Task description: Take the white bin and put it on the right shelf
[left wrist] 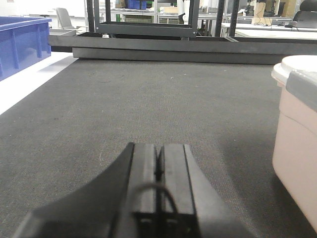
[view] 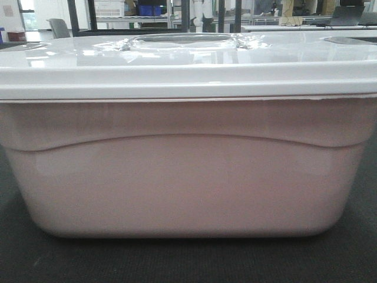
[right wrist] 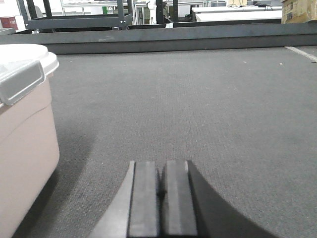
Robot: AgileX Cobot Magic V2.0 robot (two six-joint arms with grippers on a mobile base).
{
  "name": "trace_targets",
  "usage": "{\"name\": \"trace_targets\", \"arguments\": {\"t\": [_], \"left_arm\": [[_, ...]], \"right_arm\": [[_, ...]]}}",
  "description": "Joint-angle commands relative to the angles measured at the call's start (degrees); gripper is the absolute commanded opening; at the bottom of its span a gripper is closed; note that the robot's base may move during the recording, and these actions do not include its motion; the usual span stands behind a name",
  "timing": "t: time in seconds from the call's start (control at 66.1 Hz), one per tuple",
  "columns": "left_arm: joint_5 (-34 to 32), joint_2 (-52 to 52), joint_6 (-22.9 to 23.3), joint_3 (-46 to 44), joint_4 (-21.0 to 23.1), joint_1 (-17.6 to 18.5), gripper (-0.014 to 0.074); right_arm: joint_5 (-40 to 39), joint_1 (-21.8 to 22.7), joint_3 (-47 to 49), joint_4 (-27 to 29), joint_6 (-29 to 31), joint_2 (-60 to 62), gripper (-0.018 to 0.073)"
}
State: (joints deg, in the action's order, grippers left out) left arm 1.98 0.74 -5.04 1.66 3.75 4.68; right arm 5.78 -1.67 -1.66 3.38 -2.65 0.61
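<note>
The desk's dark grey woven matting (left wrist: 148,99) runs back to a low dark ledge (right wrist: 173,42) along its far edge. Beyond it stand black metal rack frames (left wrist: 143,27) and white-topped tables (right wrist: 237,14). A big blue plastic crate (left wrist: 22,42) sits past the left edge. A grey office chair (view: 59,26), a brown cardboard box (right wrist: 299,11) and small blue bins (view: 150,10) on a distant shelf fill the brightly lit room.

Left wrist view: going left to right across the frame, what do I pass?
blue plastic bin at the left edge → left gripper, jaws closed, low in the centre → white bin at the right edge.
</note>
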Motion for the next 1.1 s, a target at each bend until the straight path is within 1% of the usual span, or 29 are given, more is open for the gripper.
{"name": "trace_targets", "arguments": {"t": [0.0, 0.847, 0.923, 1.013, 1.089], "left_arm": [[-4.78, 0.4, 0.58, -0.11, -0.08, 0.43, -0.0117], [-4.78, 0.4, 0.58, -0.11, -0.08, 0.43, -0.0117], [-7.37, 0.4, 0.58, -0.11, 0.15, 0.43, -0.0117], [-13.12, 0.4, 0.58, -1.13, 2.91, 0.43, -0.0117], [-14.19, 0.4, 0.58, -4.01, 3.35, 0.43, -0.0117]], "right_arm": [[-4.76, -0.08, 0.04, -0.55, 0.22, 1.02, 0.0056], [-5.25, -0.08, 0.04, -0.55, 0.22, 1.02, 0.0056], [-7.38, -0.08, 0.04, -0.55, 0.22, 1.02, 0.0056], [-11.69, -0.08, 0.62, -0.49, 0.22, 1.02, 0.0056], [-10.03, -0.08, 4.33, -0.43, 0.16, 1.02, 0.0056]]}}
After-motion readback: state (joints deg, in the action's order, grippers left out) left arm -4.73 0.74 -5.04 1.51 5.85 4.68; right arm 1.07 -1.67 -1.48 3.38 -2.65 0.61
